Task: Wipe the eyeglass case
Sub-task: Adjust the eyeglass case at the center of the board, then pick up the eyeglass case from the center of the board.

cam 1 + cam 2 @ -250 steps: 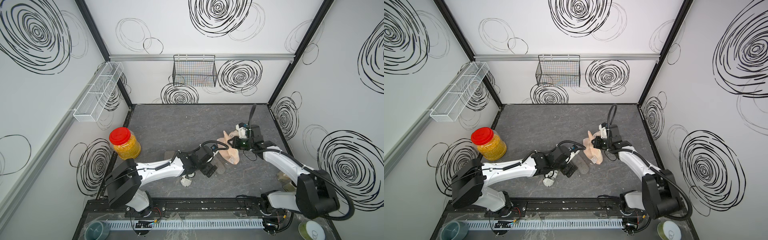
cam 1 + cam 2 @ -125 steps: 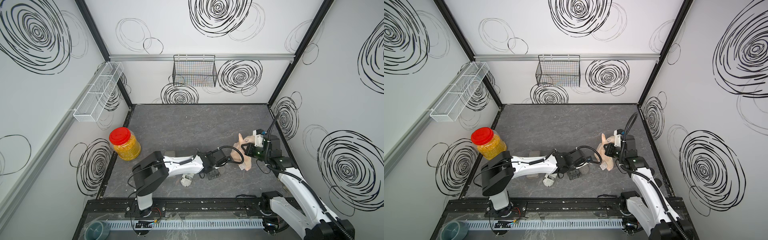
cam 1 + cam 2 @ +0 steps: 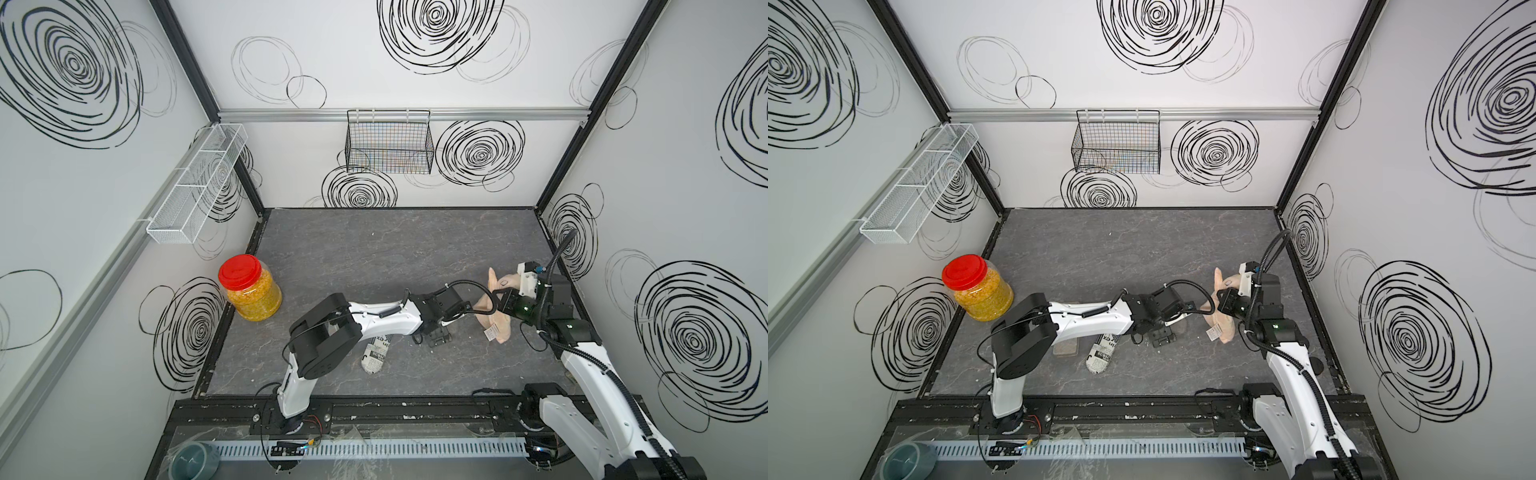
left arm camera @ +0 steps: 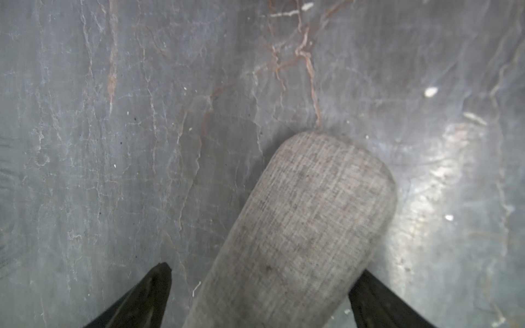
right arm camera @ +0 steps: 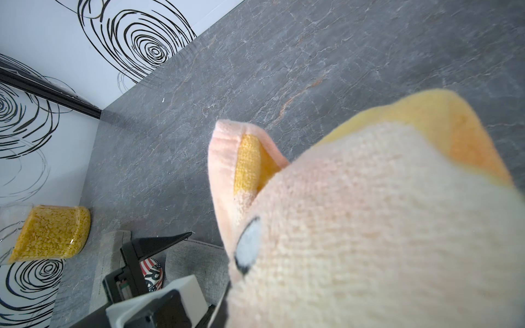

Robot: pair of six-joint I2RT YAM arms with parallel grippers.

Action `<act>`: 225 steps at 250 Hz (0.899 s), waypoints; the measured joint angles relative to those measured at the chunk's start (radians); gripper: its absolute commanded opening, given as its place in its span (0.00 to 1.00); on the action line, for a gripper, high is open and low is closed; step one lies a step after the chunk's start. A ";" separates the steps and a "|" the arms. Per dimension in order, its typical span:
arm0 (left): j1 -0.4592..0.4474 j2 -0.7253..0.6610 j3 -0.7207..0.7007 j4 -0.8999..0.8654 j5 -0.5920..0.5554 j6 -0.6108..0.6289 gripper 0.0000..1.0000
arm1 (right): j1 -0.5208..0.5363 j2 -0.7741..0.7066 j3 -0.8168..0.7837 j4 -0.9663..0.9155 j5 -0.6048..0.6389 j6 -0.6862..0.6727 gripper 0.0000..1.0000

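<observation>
The eyeglass case (image 4: 306,215) is seen lying on the worktop (image 4: 113,142), flanked by the jaws of the spread left gripper (image 4: 265,268). A peach cloth (image 3: 496,328) is pinched by the right gripper (image 3: 498,303), just beside.

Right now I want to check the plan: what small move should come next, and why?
Probably close the left claw on the grey eyeglass case. Its jaws stand open either side of the case, which lies ungripped on the table, while the right claw holds the peach cloth nearby. Pinning the case first should stop it sliding under the cloth.
</observation>
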 measured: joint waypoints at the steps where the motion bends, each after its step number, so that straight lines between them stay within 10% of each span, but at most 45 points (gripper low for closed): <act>1: 0.001 0.000 0.001 0.000 0.003 0.000 0.99 | 0.000 0.000 0.000 0.000 0.000 0.000 0.00; 91: 0.065 0.010 -0.024 -0.059 0.267 -0.034 0.90 | -0.016 0.010 0.000 0.000 -0.026 0.000 0.00; 225: 0.069 -0.023 -0.080 -0.060 0.290 -0.107 0.62 | -0.018 0.010 -0.005 -0.001 -0.037 0.000 0.00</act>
